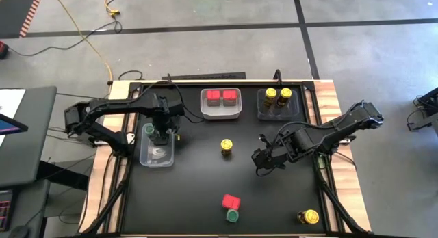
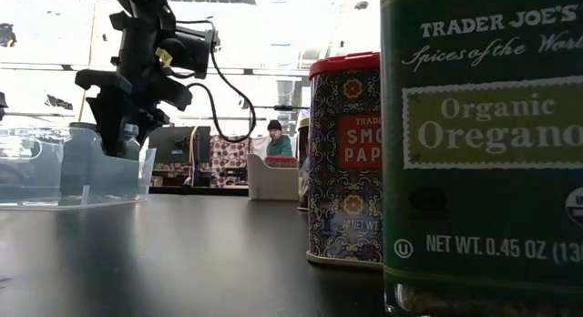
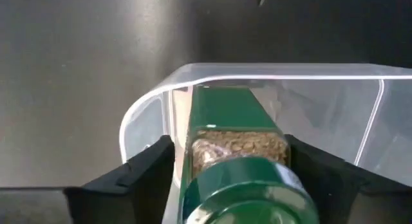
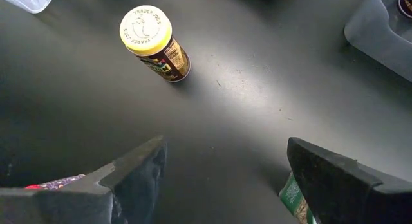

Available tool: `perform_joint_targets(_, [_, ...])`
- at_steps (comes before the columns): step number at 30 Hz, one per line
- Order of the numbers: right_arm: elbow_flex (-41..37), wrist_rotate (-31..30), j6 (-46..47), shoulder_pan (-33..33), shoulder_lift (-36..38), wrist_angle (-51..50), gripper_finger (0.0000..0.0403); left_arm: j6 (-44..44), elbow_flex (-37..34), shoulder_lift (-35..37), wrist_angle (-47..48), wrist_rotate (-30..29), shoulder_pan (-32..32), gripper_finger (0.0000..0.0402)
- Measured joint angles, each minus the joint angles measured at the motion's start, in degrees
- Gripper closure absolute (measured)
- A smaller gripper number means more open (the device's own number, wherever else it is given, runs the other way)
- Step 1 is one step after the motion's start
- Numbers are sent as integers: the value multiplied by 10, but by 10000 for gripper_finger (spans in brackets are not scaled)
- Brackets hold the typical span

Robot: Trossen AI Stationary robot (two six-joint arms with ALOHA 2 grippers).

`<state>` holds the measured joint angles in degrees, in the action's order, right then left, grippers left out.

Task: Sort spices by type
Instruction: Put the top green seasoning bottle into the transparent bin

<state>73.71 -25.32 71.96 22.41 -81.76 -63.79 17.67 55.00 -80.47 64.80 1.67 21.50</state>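
Observation:
A green-lidded jar (image 3: 241, 156) stands on its base in the clear left tray (image 1: 156, 154), and its lid (image 1: 148, 130) shows beside my left gripper (image 1: 162, 134). That gripper (image 3: 230, 143) points down into the tray (image 2: 117, 148), open, with one finger on each side of the jar below its lid. My right gripper (image 1: 261, 156) hovers open over the table right of centre. A lone yellow-lidded jar (image 4: 154, 40) stands ahead of it (image 1: 226, 147). Two red boxes (image 1: 221, 96) sit in the far middle tray and two yellow-lidded jars (image 1: 277, 96) in the far right tray. My left gripper comes at the jar from above, its fingers level with the glass band (image 3: 238, 147) below the lid. A sliver of tray wall shows between one finger (image 3: 154, 163) and the jar. The other finger (image 3: 309, 163) lies right against it; whether it touches, I cannot tell.
A red box (image 1: 230, 202) and a green-lidded jar (image 1: 233, 215) stand together near the table's near edge, close before the low camera (image 2: 344, 158) (image 2: 483, 144). Another yellow-lidded jar (image 1: 308, 216) stands at the near right corner. Bare black tabletop lies between these and the trays.

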Motion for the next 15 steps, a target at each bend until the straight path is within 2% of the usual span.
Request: perform_joint_targets(15, [0,0,0,0,0,2,53,6,0,0,2,-3,0,117])
